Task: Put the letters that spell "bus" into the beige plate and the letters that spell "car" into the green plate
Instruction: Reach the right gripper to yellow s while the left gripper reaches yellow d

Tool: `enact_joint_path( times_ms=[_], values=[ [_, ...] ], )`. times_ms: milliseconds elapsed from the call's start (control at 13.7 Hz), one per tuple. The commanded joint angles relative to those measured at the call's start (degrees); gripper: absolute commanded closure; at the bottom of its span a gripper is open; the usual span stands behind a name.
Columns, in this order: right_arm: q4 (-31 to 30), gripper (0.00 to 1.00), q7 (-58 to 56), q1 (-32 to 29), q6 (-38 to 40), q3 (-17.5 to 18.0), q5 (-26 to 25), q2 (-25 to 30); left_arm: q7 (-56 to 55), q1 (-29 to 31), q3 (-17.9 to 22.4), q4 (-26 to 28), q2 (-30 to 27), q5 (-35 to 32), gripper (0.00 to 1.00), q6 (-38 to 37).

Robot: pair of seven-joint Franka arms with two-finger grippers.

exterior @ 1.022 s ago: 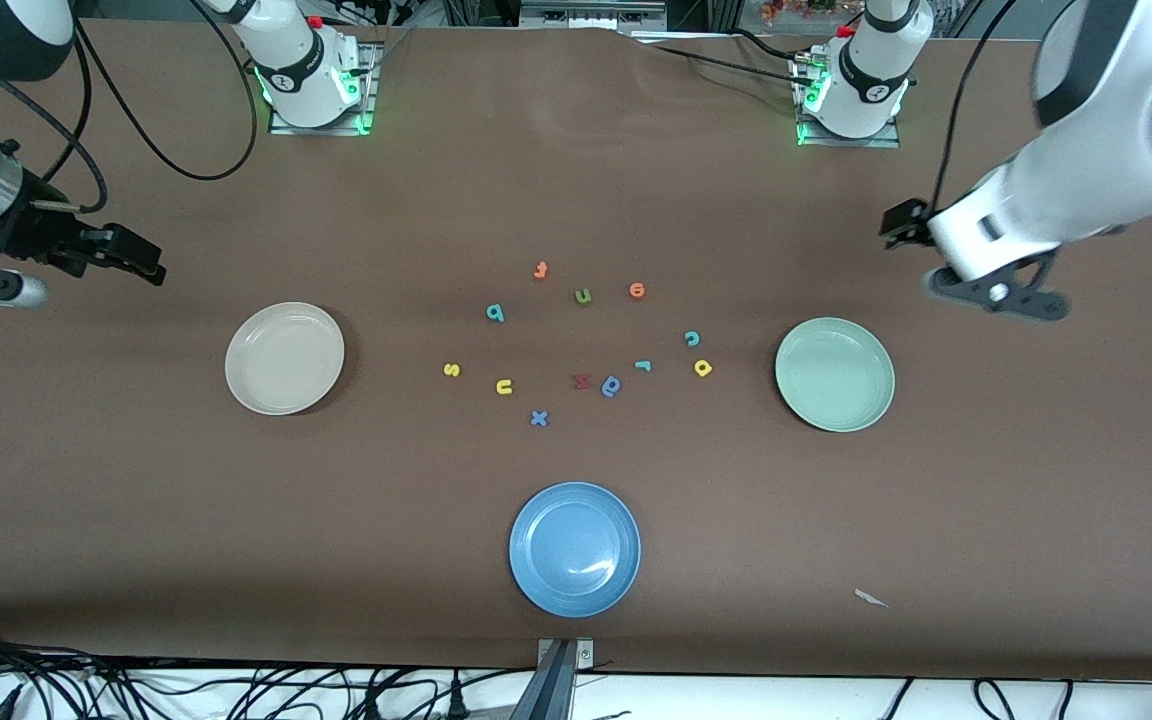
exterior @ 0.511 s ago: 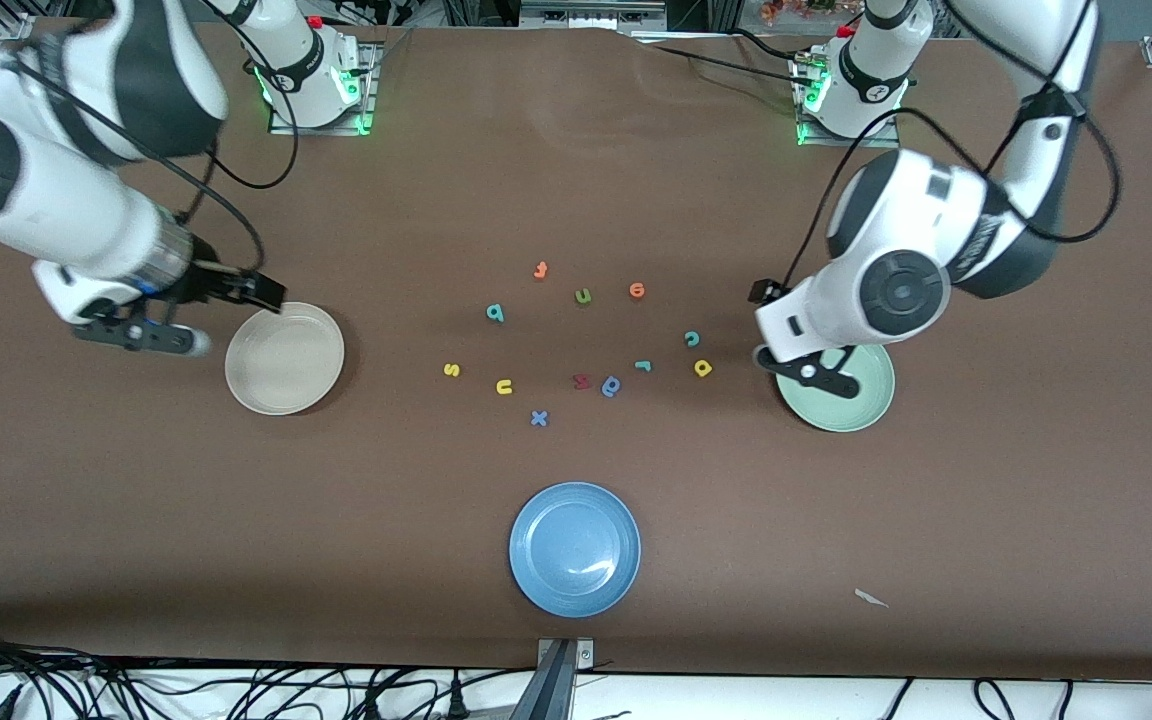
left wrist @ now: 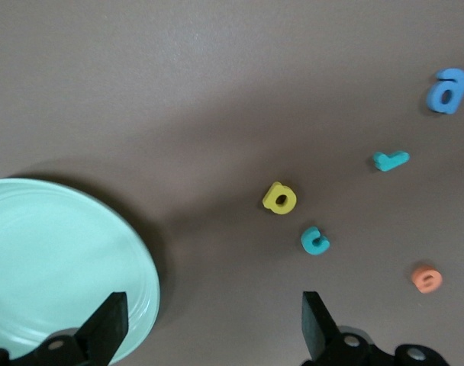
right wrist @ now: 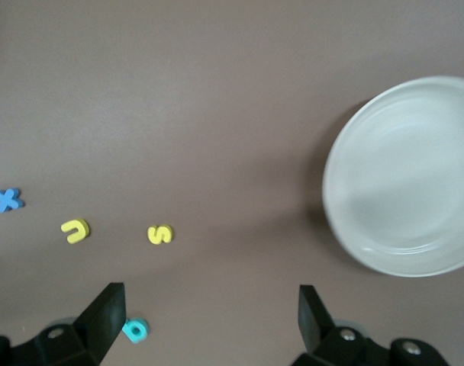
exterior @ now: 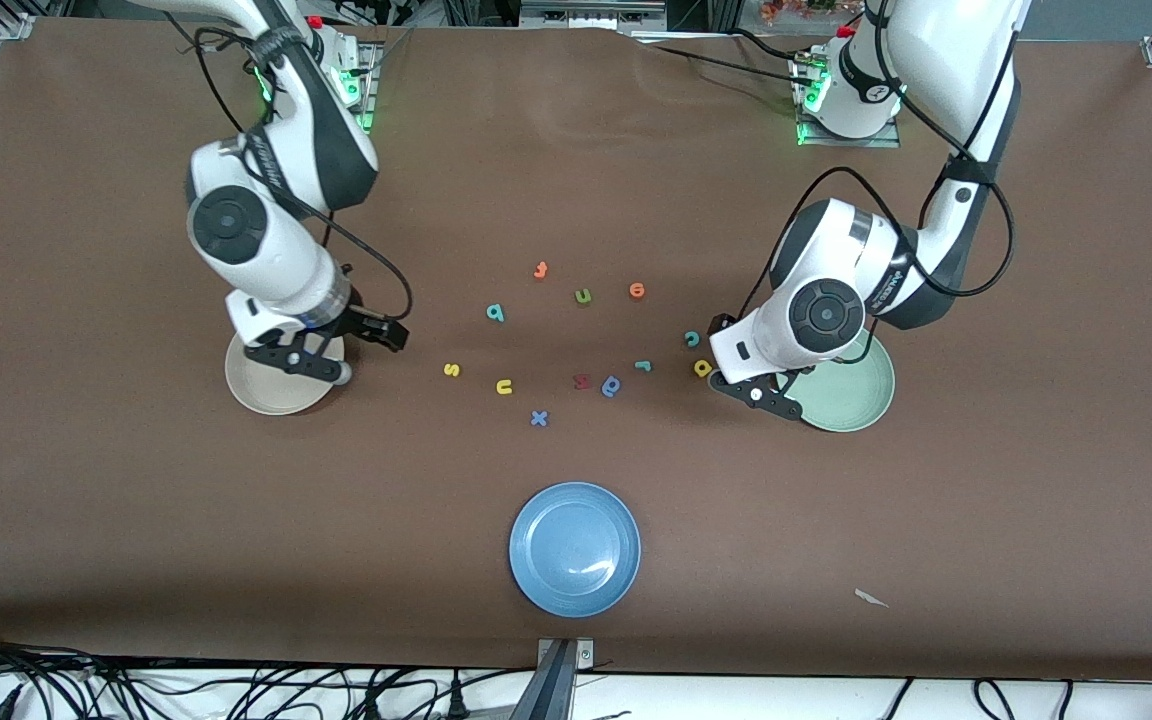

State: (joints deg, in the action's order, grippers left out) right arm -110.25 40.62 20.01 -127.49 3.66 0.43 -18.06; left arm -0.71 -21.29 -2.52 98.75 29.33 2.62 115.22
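Brown matte table, as I see it from the high camera, with both arms I am driving reaching in. The left gripper hangs over the bare table at the edge of the round pale mint-green plate, its two fingers spread wide with nothing between them. The right gripper hangs over the rim of the round cream-beige plate, its jaws likewise spread and empty.

Neither plate holds a letter. The small foam letters all lie on the table between the two plates. Toward the beige plate lie the yellow "s", the yellow "u" and, farther from the front camera, the teal bowl-and-stem "b". Toward the green plate lie the teal "c", the yellow round "a" just beside the left gripper, and the teal "r".

Scattered among them I see:
- a darker blue bowl-and-stem letter;
- a dark red letter;
- a blue "x";
- a green "u";
- an orange "e";
- an orange-red "t".

A round blue plate sits nearest the front camera, well apart from the letters.
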Motion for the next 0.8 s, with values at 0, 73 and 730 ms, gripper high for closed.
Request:
enact_joint_path(
  times_ms=[0, 73, 730],
  values=[
    [-0.84, 0.00, 8.31, 3.18, -6.51, -0.41, -3.40, -4.25, 0.53, -1.03, 0.33, 4.95, -1.03, -0.59, 0.00, 7.01],
    [-0.84, 0.00, 11.38, 4.06, -8.80, -0.41, -3.94, -5.92, 0.53, -1.12, 0.33, 6.09, -1.02, -0.77, 0.00, 8.69],
    [0.29, 0.00, 16.34, 5.04, -17.26, -0.49, -7.99, -14.72, -0.17, -4.18, 0.33, 11.46, -0.06, -1.47, 0.07, 19.16]
  ],
)
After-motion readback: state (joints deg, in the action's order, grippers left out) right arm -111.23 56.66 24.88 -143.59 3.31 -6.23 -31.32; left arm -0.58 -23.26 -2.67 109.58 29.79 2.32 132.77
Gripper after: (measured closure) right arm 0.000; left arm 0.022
